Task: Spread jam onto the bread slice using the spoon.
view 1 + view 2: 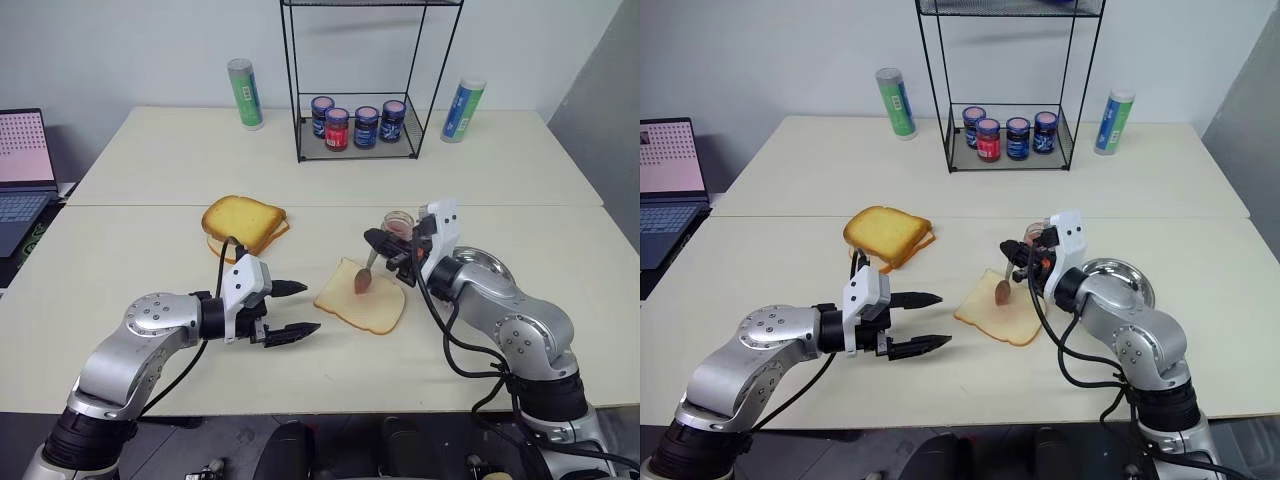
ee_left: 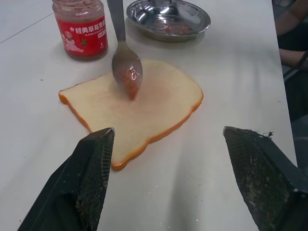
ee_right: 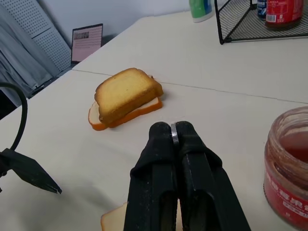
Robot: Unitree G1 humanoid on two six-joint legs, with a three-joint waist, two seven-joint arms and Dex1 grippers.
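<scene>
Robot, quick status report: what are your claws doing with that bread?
Right claw shut on spoon, bowl on bread slice. Left claw open, empty, beside slice. Nothing in the way.

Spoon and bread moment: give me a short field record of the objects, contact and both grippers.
spoon: bowl smeared with jam, tip down on the bread slice
right gripper: shut on the spoon handle
left gripper: open, empty, beside the slice
jam: open jar behind the slice
steel dish: beside the jar, red traces inside

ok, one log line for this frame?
right gripper: shut on spoon | spoon: bowl on bread | left gripper: open, beside bread | jam: behind bread
</scene>
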